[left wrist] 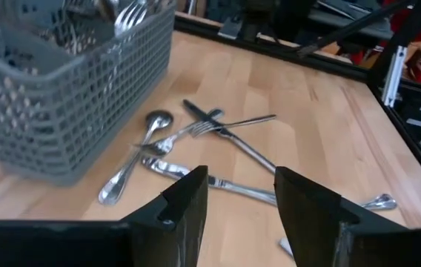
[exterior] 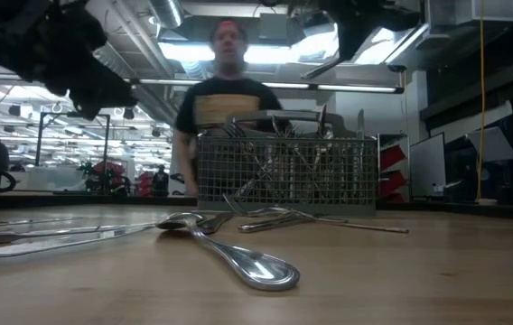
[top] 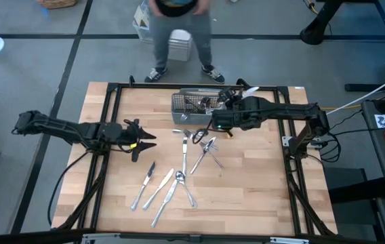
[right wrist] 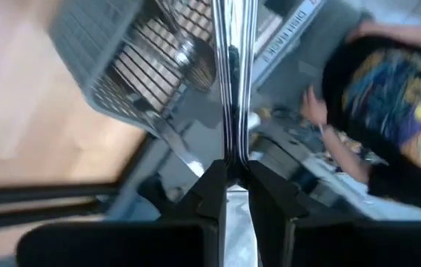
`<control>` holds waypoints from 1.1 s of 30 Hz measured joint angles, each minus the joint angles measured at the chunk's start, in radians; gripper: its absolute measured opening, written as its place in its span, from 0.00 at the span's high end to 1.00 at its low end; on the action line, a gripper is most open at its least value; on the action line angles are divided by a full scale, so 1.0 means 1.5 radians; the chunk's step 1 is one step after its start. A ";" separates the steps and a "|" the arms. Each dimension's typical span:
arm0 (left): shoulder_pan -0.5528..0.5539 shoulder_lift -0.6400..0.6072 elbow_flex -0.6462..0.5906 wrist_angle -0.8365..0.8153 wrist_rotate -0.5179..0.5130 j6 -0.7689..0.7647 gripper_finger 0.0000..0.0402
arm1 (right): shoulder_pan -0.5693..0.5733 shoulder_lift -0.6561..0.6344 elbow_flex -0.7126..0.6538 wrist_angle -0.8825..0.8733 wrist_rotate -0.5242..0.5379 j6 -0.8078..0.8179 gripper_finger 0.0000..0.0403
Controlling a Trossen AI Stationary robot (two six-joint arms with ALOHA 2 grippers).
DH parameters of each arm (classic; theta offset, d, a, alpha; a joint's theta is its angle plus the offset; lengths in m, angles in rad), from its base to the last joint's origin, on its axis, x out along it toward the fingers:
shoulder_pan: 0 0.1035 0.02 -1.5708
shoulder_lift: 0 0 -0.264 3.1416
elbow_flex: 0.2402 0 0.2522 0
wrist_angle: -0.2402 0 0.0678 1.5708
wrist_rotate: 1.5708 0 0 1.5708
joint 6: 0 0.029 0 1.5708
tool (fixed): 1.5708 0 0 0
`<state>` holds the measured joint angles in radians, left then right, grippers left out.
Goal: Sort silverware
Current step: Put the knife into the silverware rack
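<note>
The grey mesh caddy [top: 196, 105] stands at the table's far middle and holds several pieces of silverware upright. Several more forks, spoons and knives [top: 179, 169] lie flat on the wooden table in front of it; a spoon [exterior: 238, 257] lies nearest in the low view. My right gripper [top: 238, 95] hovers over the caddy's right end, shut on one slim shiny piece [right wrist: 229, 74]. My left gripper [top: 148, 139] is open and hangs above the table to the left of the loose pieces, touching nothing; its wrist view shows its fingers [left wrist: 184, 196] apart, with the caddy [left wrist: 62, 89] beyond. My right gripper [right wrist: 229, 174] pinches a slim shiny piece of silverware between its two fingers, at a part [right wrist: 229, 152] just past the fingertips. The piece runs on along the fingers and sticks out ahead of them. It is lifted clear, above the caddy [right wrist: 136, 52]; I cannot tell its kind.
A person [top: 179, 27] stands just beyond the table's far edge, behind the caddy, hands [right wrist: 314, 104] in the right wrist view. A black frame [top: 111, 95] rims the table. Bare wood [top: 260, 190] lies to the right of the loose pieces and along the near edge.
</note>
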<state>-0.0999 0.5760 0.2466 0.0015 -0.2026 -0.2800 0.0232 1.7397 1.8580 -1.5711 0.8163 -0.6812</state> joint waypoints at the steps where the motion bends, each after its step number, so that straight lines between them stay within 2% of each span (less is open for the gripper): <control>1: 0.003 -0.003 -0.007 0.003 0.000 -0.004 0.63 | 0.001 0.000 0.000 0.000 0.009 -0.019 0.88; 5: 0.007 -0.006 -0.033 0.039 0.000 -0.006 0.63 | 0.001 0.000 0.000 0.000 0.042 -0.115 0.88; 11: 0.007 -0.006 -0.058 0.087 0.000 0.011 0.63 | 0.001 0.000 -0.001 0.000 0.161 -0.176 0.88; 14: 0.007 -0.005 -0.070 0.105 0.000 0.012 0.63 | 0.001 0.000 -0.001 0.000 0.194 -0.229 0.88; 18: 0.007 -0.005 -0.081 0.114 0.000 0.012 0.63 | -0.005 0.000 -0.021 0.000 0.206 -0.281 0.88; 33: 0.007 -0.005 -0.083 0.112 0.000 0.004 0.63 | -0.066 -0.006 -0.134 0.000 0.210 -0.282 0.88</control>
<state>-0.0898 0.5682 0.1215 0.1693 -0.2024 -0.2745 -0.0753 1.7306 1.6572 -1.5706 1.1313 -1.1038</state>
